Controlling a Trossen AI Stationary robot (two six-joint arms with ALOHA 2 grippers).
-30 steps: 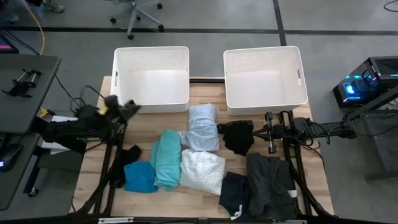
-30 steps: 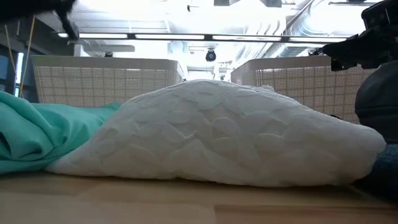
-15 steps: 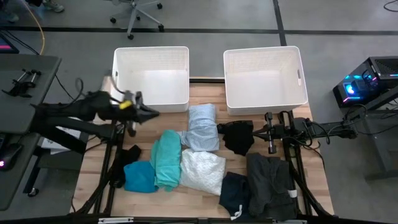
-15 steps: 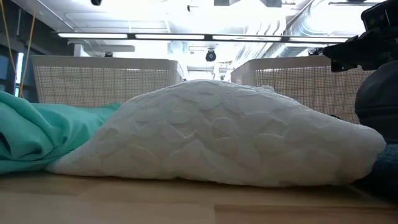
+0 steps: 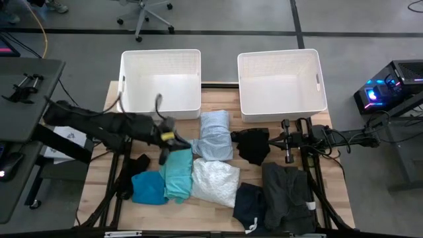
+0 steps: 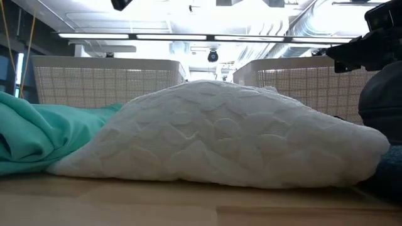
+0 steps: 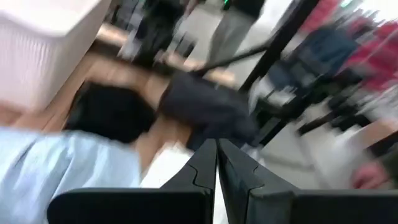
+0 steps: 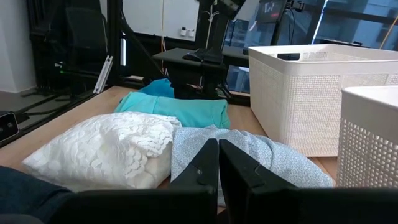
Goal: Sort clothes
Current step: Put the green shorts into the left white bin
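Several small garments lie side by side on the wooden table (image 5: pixel 218 96): pale blue (image 5: pixel 215 135), teal (image 5: pixel 177 168), bright blue (image 5: pixel 149 187), white (image 5: pixel 215 182), black (image 5: pixel 252 145), dark grey (image 5: pixel 285 192), navy (image 5: pixel 250 205), and another black one (image 5: pixel 135 168) at the left. My left gripper (image 5: pixel 163 156) hangs shut in the air over the teal garment's far end; its wrist view (image 7: pixel 216 168) is blurred. My right gripper (image 5: pixel 289 153) is shut and empty, between the black and dark grey garments, above the table.
Two white lattice-walled baskets stand at the table's far edge, one left (image 5: pixel 160 82), one right (image 5: pixel 281 79). Bare wood shows between the baskets and along the left edge. A desk (image 5: pixel 26 86) stands beyond the table's left side.
My left gripper has swung from beside the left basket, at the table's left edge, toward the right and near side, and now stands over the teal garment's far end. The garments and my right arm have kept still.
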